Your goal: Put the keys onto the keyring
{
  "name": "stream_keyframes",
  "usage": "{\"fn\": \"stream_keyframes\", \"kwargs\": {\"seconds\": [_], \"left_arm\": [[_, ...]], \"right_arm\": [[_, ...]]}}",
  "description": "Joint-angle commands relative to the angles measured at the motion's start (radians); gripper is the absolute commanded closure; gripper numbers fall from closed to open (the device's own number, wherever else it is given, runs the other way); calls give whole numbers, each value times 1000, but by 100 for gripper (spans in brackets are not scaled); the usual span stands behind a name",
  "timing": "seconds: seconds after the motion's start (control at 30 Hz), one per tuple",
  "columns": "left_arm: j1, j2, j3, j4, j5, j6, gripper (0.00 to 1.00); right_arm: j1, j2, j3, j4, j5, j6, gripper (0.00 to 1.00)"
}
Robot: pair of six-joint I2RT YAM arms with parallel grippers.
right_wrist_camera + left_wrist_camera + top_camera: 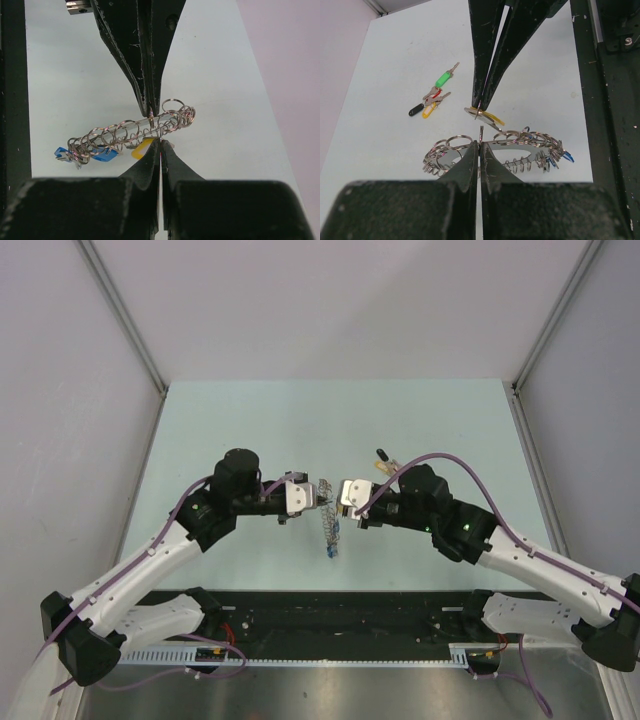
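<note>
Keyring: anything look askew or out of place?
Nothing damaged. The keyring sits on edge, slanted, pinched in the left hand; the right hand pinches a yellow-headed key beside it. Other keys lie loose on the table.

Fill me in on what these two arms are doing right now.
The left end effector is shut on the rim of the keyring, holding it between the arms. The right end effector faces it, pinching a yellow-headed key close to the ring's fringe. Whether that key is threaded on yet is unclear. Blue-headed keys already hang from the ring, and other keys lie loose on the table.
</note>
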Motion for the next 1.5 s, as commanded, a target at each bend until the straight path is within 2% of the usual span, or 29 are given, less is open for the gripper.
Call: {"fn": "stream_keyframes", "kwargs": {"seconds": [0.0,1.2,1.47], "left_arm": [[-7,-21,12,56,4,6,100],[-7,-19,12,64,16,-5,100],[-7,-10,13,61,54,-6,99]], "right_arm": [[11,-13,0,9,10,-2,100],[21,15,0,3,0,-10,100],[20,32,3,14,-5,-7,100]]}}
